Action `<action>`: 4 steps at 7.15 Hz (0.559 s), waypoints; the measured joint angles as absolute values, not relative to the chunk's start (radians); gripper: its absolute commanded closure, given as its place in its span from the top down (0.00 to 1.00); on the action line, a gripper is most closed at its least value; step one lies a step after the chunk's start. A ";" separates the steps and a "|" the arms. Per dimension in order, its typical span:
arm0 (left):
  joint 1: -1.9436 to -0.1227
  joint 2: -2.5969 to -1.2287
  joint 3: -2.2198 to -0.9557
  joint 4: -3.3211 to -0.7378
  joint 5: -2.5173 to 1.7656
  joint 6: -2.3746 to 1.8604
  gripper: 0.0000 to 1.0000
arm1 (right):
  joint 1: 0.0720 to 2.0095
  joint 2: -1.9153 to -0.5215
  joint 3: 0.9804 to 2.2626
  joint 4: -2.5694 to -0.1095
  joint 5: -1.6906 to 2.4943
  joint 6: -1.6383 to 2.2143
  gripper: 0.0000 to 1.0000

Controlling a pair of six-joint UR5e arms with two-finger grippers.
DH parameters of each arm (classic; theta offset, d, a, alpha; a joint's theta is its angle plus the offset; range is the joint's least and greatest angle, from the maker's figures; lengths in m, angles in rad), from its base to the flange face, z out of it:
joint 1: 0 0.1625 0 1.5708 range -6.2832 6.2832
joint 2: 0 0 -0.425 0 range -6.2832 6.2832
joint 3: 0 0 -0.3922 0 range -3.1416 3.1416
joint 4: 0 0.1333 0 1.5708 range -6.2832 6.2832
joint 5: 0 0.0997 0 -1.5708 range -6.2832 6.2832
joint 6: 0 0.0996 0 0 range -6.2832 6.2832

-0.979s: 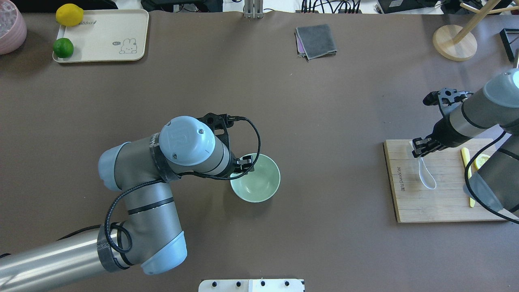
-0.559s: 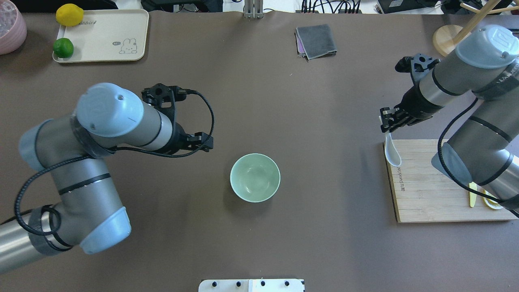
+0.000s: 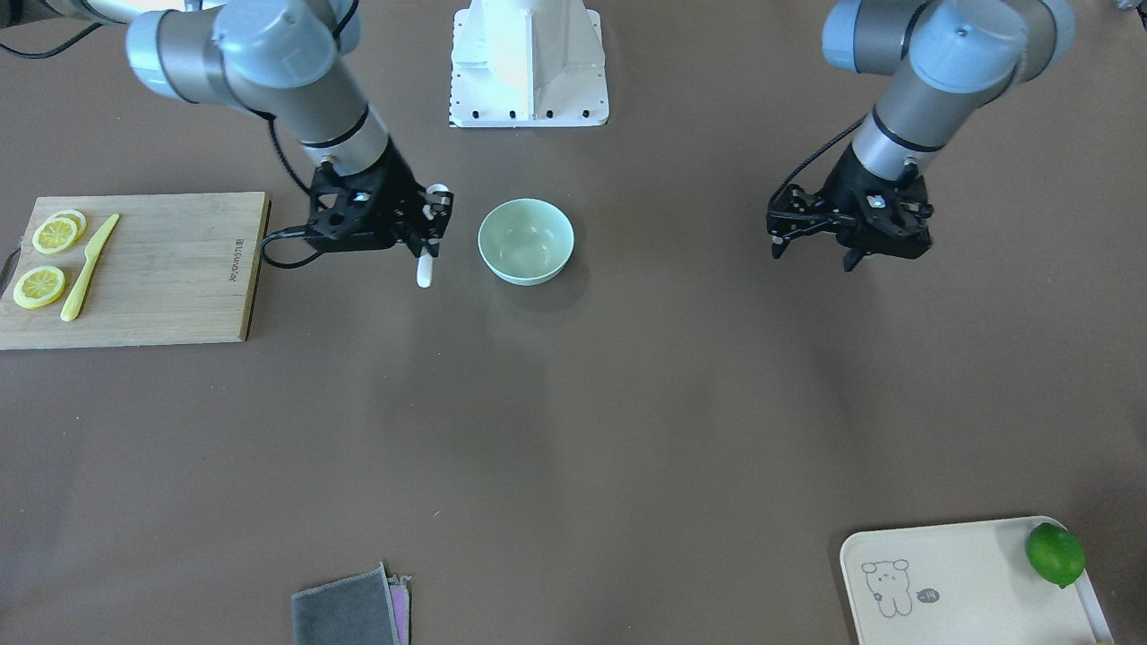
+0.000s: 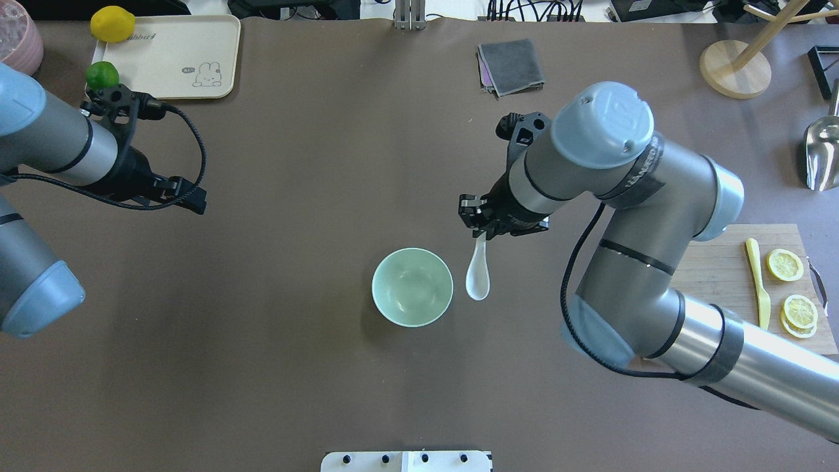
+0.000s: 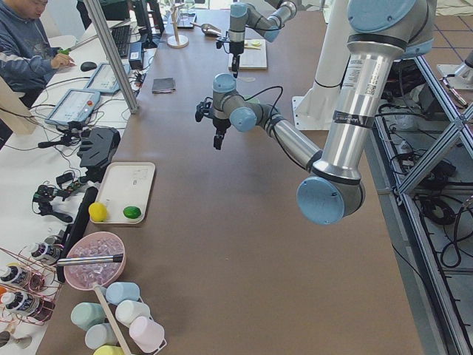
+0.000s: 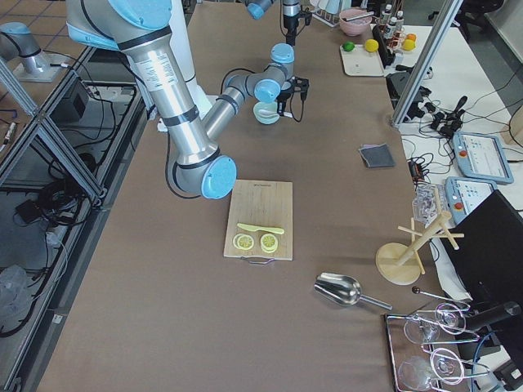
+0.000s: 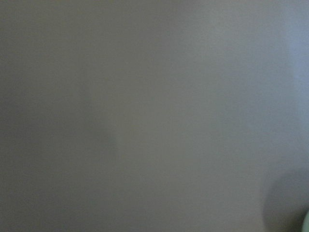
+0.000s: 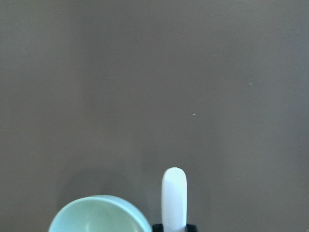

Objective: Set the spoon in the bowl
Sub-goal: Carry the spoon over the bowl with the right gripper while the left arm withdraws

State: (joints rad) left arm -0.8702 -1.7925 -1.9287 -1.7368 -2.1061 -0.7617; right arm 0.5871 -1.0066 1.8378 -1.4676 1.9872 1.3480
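Observation:
The pale mint-green bowl [image 4: 412,286] stands empty and upright at the table's middle; it also shows in the front-facing view [image 3: 526,240]. My right gripper [image 4: 482,226] is shut on the white spoon [image 4: 477,275] by its handle. It holds the spoon just beside the bowl on my right, not over it. In the front-facing view the spoon's handle end [image 3: 425,271] sticks out past the right gripper [image 3: 428,224]. The right wrist view shows the handle [image 8: 174,193] next to the bowl's rim [image 8: 101,200]. My left gripper [image 4: 191,196] is open and empty, far left of the bowl.
A wooden cutting board [image 4: 711,269] at the right carries a yellow knife [image 4: 757,282] and lemon slices [image 4: 785,265]. A grey cloth [image 4: 511,65] lies at the back. A tray [image 4: 177,56] with a lime and a lemon is at the back left. A metal scoop [image 4: 822,154] lies far right.
My right gripper has carried the spoon from the cutting board leftward to just beside the bowl. My left arm has drawn back from the bowl to the far left.

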 measured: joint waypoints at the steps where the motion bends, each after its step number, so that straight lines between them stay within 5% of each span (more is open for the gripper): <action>1: -0.895 -1.782 -1.913 -1.738 -2.121 -0.715 0.97 | 0.526 -0.964 1.825 -1.478 1.912 1.400 0.00; 4: -0.906 -1.785 -1.883 -1.746 -2.129 -0.691 0.97 | 0.478 -0.917 1.771 -1.491 1.799 1.439 0.00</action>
